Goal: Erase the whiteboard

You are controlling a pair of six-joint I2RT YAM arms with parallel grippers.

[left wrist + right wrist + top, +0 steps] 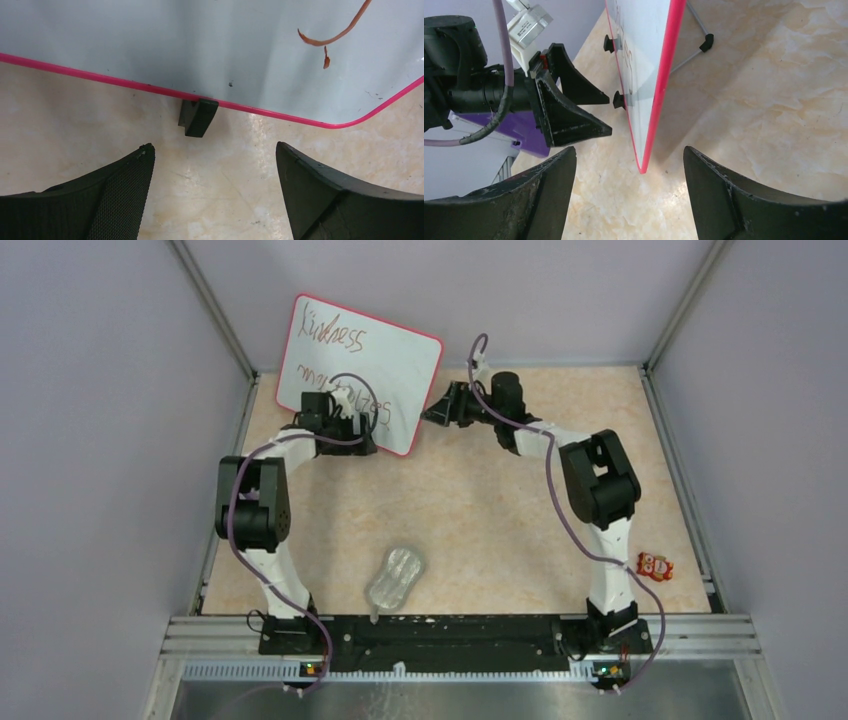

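Note:
The whiteboard (390, 350) stands propped up at the back left of the table, with a pink rim and red-brown handwriting on it. My left gripper (366, 432) is open and empty, just in front of the board's lower edge. In the left wrist view the gripper (215, 160) faces the board (150, 45) and its black foot (198, 117). My right gripper (432, 410) is open and empty at the board's right edge. In the right wrist view the gripper (629, 160) lines up with the board's edge (659, 100), apart from it. The left gripper (610, 114) shows there too.
A grey translucent wiping pad (395, 575) lies on the table near the front, between the arm bases. A small red object (655, 565) lies at the right front. A thin metal stand leg (694, 50) props the board from behind. Purple walls enclose the table.

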